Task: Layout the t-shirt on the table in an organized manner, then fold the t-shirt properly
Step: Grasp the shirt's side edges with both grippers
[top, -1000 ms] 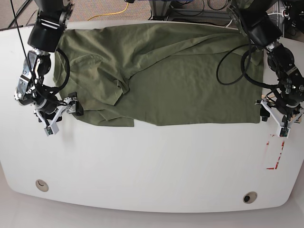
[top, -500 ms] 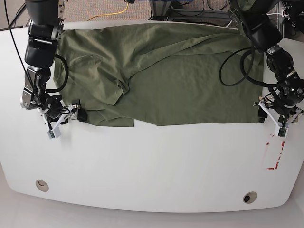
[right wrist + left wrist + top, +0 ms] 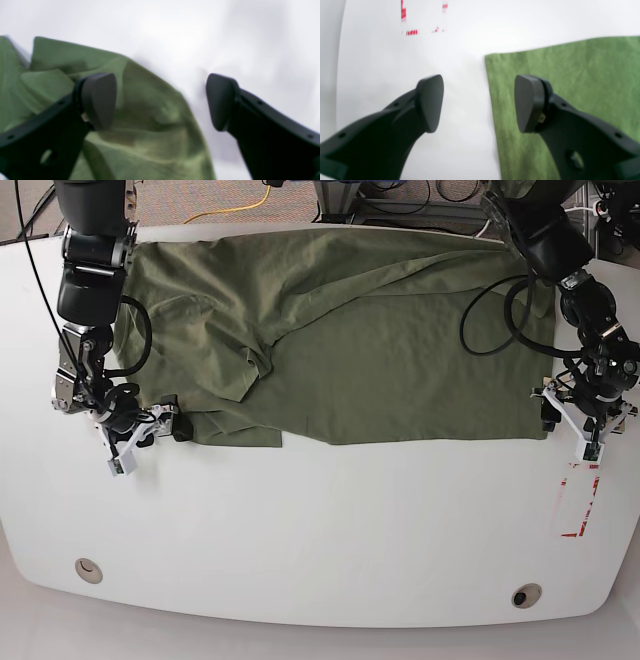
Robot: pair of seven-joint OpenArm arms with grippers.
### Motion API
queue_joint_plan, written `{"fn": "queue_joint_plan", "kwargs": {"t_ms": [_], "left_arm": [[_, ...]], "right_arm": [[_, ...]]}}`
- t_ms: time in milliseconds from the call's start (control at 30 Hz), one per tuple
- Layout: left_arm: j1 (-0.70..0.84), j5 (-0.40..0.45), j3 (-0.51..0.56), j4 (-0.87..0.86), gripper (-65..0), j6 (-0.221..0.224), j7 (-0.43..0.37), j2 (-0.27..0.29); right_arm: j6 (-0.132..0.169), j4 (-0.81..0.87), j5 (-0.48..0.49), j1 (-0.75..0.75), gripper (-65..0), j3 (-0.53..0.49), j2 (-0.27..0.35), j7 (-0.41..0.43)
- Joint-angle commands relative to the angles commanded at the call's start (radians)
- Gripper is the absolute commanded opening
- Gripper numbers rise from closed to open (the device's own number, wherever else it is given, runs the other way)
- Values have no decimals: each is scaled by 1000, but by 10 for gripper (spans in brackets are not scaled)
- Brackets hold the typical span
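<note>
Two arms reach over one white surface (image 3: 300, 540), and each pincer gapes wide. The left pincer (image 3: 479, 103) has one finger over bare surface and one over the edge of the single olive-green t-shirt (image 3: 400, 370); it grips nothing. The right pincer (image 3: 161, 102) straddles a rumpled edge, cloth between its fingers; whether they touch it, I cannot tell. The t-shirt lies from the centre towards twelve o'clock in the base view. Two round grommets sit at about seven (image 3: 88, 570) and five o'clock (image 3: 526, 595).
</note>
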Motion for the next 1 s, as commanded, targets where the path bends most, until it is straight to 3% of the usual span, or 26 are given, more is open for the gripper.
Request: {"fn": "queue_joint_plan", "kwargs": {"t_ms": [200,467,633,1000], "left_arm": [[0,0,0,-25,-247,0,0,-6],[2,0,0,-26,-247,0,0,-14],[2,0,0,-51,-247,0,-2,-15],[-8,-3,0,-77,-247,0,-3,-25]], "right_arm": [[0,0,-3,-2,-355,0,-2,-9],[0,9,-2,-28,-471,0,3,-9],[0,77,-6,-71,-647,-2,0,-9],[0,261,-6,-106,-650,2,0,-101]]}}
